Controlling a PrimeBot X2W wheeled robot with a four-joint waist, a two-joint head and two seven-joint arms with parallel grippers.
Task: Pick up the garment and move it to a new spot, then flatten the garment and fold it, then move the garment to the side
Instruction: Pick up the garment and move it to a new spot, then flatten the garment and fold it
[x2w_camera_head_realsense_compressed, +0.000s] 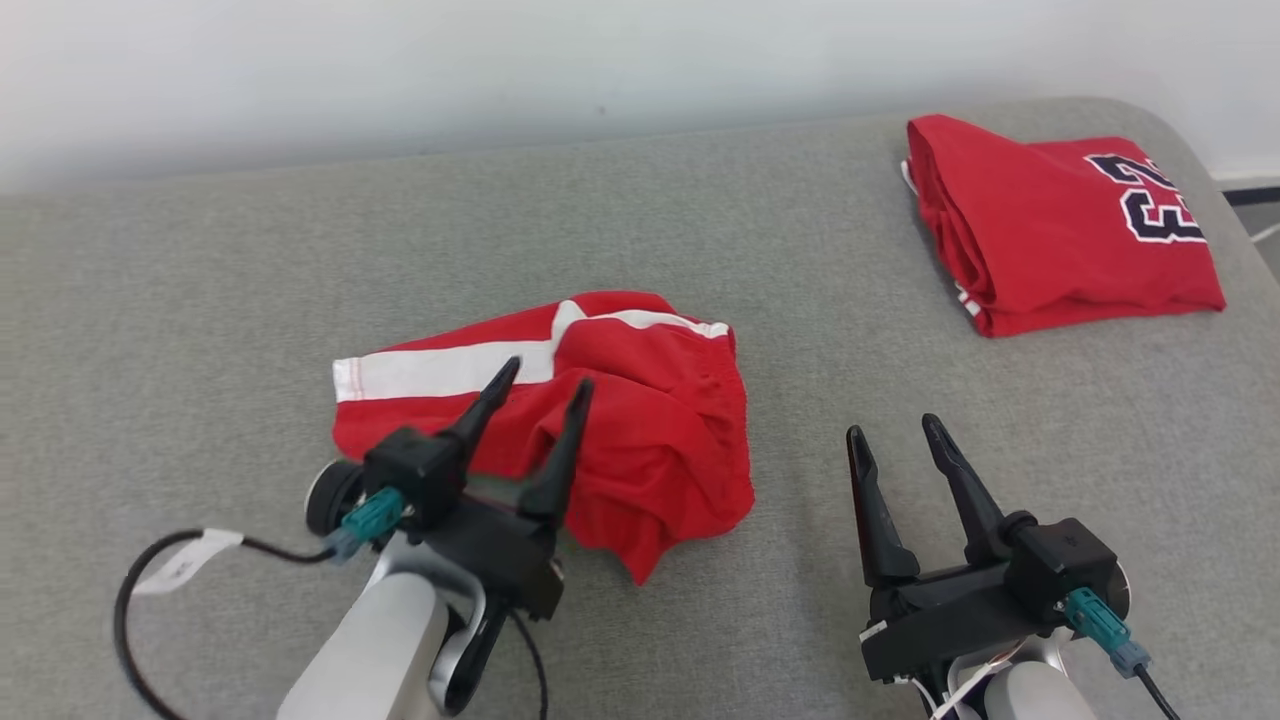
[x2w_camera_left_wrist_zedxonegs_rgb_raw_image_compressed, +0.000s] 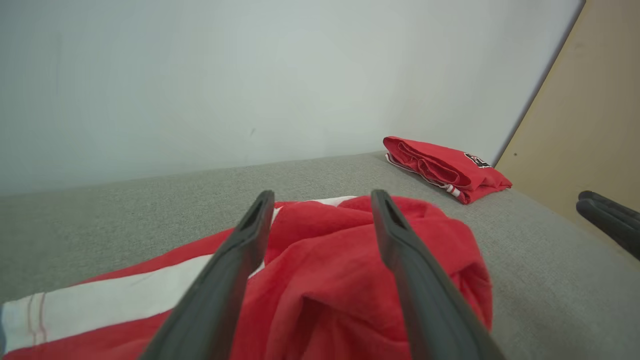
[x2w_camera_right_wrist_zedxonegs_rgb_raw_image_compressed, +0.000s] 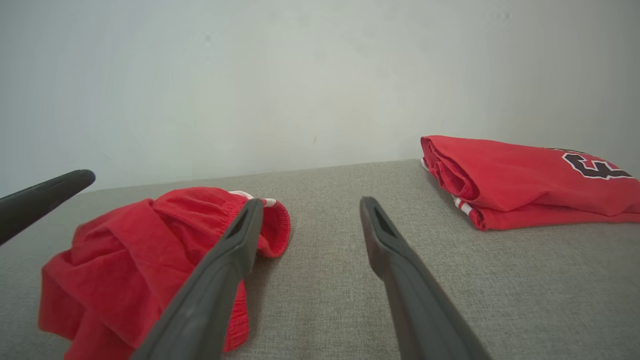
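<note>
On the grey padded surface (x2w_camera_head_realsense_compressed: 200, 300), centre-left from the head camera, we have the garment (x2w_camera_head_realsense_compressed: 650, 450): red shorts with a white side stripe, crumpled in a loose heap, not flattened, not folded. Our left gripper (x2w_camera_head_realsense_compressed: 548, 375) sits over its near-left part, fingers spread apart and pointing away across the cloth, nothing pinched between them. The left wrist camera agrees: both fingers wide, red fabric bunched below them, white stripe running off to the lower left. The fingertips don't touch the cloth but hang above it. Our right gripper (x2w_camera_head_realsense_compressed: 893, 428) is to the right of the garment, apart from it, over bare surface, fingers also spread and empty. From the right wrist camera the heap lies at the left, its gathered edge just past the left-hand finger, and one dark finger of the other arm pokes in from the left edge. Second red item: a folded jersey (x2w_camera_head_realsense_compressed: 1060, 230) with a dark, white-outlined number, at the far right corner, well apart from the shorts. A tagged cable (x2w_camera_head_realsense_compressed: 185, 563) loops off the left wrist. Pale wall (x2w_camera_head_realsense_compressed: 400, 70) behind.
</note>
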